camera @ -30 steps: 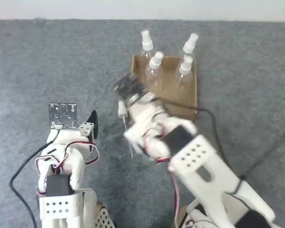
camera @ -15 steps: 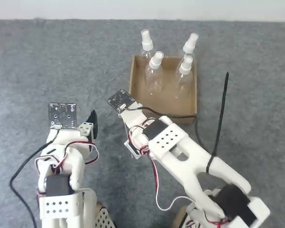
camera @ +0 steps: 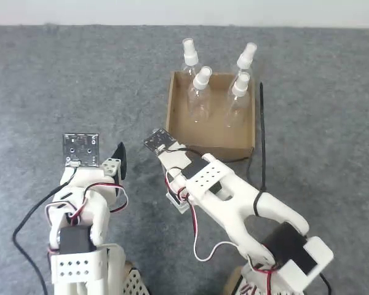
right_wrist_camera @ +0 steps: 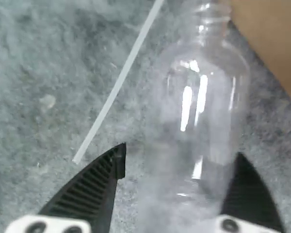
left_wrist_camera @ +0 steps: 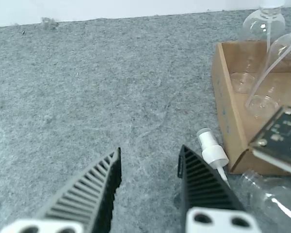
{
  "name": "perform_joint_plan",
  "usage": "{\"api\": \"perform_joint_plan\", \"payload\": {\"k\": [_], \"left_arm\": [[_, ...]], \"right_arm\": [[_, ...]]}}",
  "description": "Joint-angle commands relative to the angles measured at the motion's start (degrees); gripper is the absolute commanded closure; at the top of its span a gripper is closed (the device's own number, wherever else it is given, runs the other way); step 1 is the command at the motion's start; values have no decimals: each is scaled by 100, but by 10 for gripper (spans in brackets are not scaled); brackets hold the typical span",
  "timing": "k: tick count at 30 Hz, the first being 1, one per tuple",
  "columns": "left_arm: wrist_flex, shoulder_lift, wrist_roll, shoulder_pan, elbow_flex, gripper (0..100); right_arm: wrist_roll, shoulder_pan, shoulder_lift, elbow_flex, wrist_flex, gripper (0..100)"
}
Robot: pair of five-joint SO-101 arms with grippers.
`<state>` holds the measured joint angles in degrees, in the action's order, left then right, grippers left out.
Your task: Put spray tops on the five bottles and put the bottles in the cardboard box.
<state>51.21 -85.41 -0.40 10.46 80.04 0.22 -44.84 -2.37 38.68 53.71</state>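
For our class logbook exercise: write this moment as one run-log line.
right gripper open around uncapped bottle | spray top loose beside box | left gripper open, holding nothing

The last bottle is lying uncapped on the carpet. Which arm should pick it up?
Right. The right gripper is open, with its fingers on either side of the lying bottle. The left gripper, also open, is over bare carpet near the loose spray top.

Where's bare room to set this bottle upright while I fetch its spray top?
Bare: the carpet left of the cardboard box, beyond the left gripper, and the box floor nearer than the four capped bottles. Crowded: off the box's near left corner, where the spray top, the uncapped bottle and the right gripper sit together.
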Motion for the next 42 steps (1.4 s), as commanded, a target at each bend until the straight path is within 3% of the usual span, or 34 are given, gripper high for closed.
{"api": "perform_joint_plan", "payload": {"k": [1,5,9,15,18,21,25,32,36,42], "left_arm": [[-141,53,-26,18,-57,826],[-141,53,-18,18,-66,826],[-141,62,-18,18,-110,826],[158,202,-18,18,-629,826],[431,897,-35,-18,-1218,826],[870,2084,-44,-202,-2123,825],[1160,3859,-44,-334,-3424,823],[1187,6576,-44,-343,-5086,795],[1187,7938,-316,-352,-5798,734],[1187,9160,-396,-360,-6607,728]], "right_arm": [[70,40,-215,-79,-31,899],[721,40,-655,-44,57,990],[1916,40,-1288,-149,822,991],[2163,198,-2651,-519,2255,993],[2374,813,-3266,-870,2914,993],[2435,1868,-3705,-1301,3371,993],[3209,3442,-3820,-1714,3934,993],[4281,6026,-3477,-976,2905,993],[4571,6580,-2668,-396,1921,993],[4527,6853,-1578,-360,1121,993]]}}
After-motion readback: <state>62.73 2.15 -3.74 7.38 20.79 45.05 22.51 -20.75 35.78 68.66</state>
